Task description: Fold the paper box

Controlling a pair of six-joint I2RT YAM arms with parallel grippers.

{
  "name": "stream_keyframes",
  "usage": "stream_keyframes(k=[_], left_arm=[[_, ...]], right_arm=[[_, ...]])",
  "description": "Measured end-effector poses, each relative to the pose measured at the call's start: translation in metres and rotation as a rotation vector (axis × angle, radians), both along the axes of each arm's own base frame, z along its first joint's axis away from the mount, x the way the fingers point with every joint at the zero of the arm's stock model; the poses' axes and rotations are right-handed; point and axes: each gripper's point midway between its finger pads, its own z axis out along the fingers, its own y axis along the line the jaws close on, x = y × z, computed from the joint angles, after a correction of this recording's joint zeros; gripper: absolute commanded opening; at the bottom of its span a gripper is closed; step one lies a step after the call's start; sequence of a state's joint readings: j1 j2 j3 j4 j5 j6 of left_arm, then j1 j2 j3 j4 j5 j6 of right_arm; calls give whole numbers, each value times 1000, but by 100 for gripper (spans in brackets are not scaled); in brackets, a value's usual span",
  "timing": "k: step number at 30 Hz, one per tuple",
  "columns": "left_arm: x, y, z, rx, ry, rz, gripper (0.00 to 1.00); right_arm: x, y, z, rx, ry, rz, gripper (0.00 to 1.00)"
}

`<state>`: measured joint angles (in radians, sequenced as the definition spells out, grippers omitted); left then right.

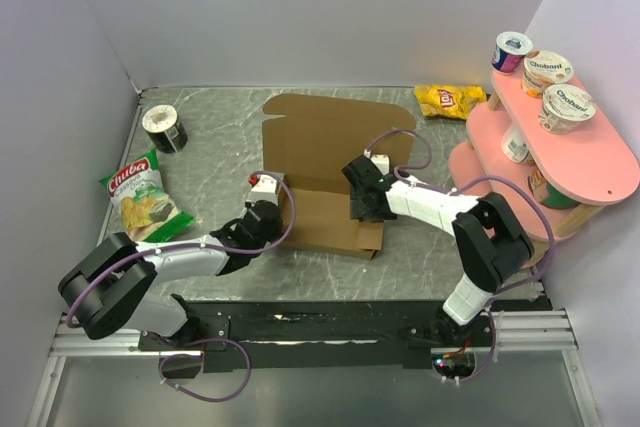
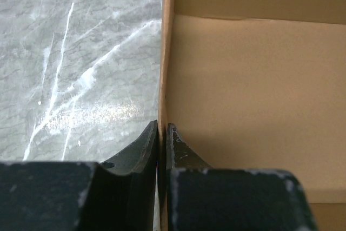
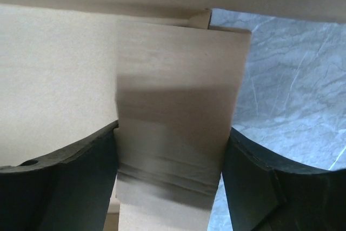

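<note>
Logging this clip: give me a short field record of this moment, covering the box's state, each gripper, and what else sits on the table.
paper box: partly folded; walls raised at the near end, large panel upright at the far end
left gripper: shut on the box's left wall edge
right gripper: open, fingers either side of a flap on the box's right side
other items: green chip bag, yellow chip bag, black-and-white canister, pink shelf with yogurt cups
fold status: unfinished
</note>
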<state>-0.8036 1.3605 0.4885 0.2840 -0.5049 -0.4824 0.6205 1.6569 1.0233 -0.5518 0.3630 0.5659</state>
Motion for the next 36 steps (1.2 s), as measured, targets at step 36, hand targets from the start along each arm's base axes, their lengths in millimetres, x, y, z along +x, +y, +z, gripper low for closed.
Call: stream_keyframes(k=[36], left_arm=[[2,6,-2,24,-3,20,1]], right_arm=[[-30,-74,60,559,-208,-229,72]])
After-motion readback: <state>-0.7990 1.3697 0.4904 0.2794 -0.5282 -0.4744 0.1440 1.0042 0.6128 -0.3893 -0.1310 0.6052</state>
